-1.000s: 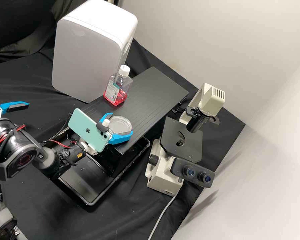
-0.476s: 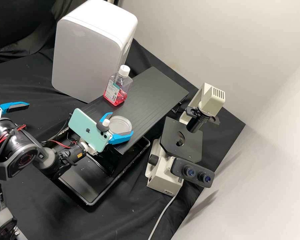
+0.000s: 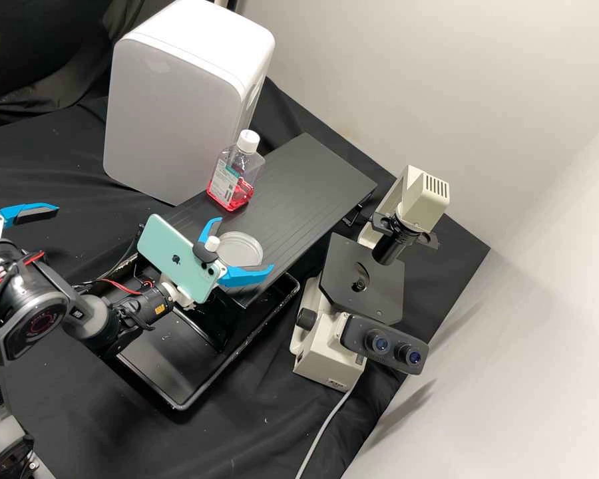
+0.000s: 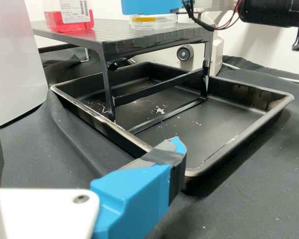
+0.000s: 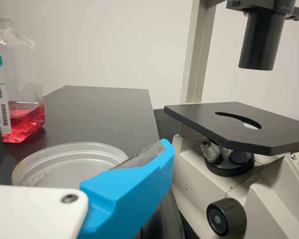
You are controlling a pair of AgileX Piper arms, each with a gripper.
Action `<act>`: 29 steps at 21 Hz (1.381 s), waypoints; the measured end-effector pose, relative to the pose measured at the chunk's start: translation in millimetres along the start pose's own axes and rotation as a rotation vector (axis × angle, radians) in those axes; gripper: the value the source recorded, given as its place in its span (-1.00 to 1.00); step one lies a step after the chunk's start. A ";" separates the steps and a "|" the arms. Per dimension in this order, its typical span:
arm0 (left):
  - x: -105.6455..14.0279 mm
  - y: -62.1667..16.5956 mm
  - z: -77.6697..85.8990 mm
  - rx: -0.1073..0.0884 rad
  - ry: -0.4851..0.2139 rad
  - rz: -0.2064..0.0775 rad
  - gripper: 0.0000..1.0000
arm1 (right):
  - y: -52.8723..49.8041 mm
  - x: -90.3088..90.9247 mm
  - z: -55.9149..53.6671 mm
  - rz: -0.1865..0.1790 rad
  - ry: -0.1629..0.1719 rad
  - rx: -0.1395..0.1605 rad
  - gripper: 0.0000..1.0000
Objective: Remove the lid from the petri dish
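A clear petri dish (image 3: 238, 249) with its lid on sits at the near end of the raised black platform (image 3: 293, 193). My right gripper (image 3: 241, 247) is level with it and open, one blue finger on each side of the dish, apart from its rim. The right wrist view has the dish (image 5: 65, 162) between the fingers (image 5: 139, 172). My left gripper (image 3: 21, 213) hovers low at the bench's left edge, open and empty. In the left wrist view its fingers (image 4: 149, 174) face the tray, and the dish (image 4: 152, 21) stands far off on the platform.
A flask of red liquid (image 3: 235, 174) stands on the platform behind the dish. A white box-shaped appliance (image 3: 180, 93) is at the back. A microscope (image 3: 373, 279) stands right of the platform. A black tray (image 3: 180, 386) lies under the platform's legs.
My right gripper's fingers have spread apart from the dish's rim, which they hugged closely before. The dish stays in place. The left arm has barely moved.
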 end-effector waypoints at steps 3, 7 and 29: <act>0.0 0.0 0.0 0.000 0.000 0.000 1.00 | 0.0 0.0 0.0 0.000 0.000 0.000 1.00; 0.0 0.0 0.0 0.000 0.000 0.000 1.00 | 0.0 0.0 0.0 0.000 0.000 0.000 1.00; 0.2 0.1 0.9 0.002 -0.003 0.001 1.00 | -0.3 0.0 -0.3 -0.003 0.004 0.035 -1.00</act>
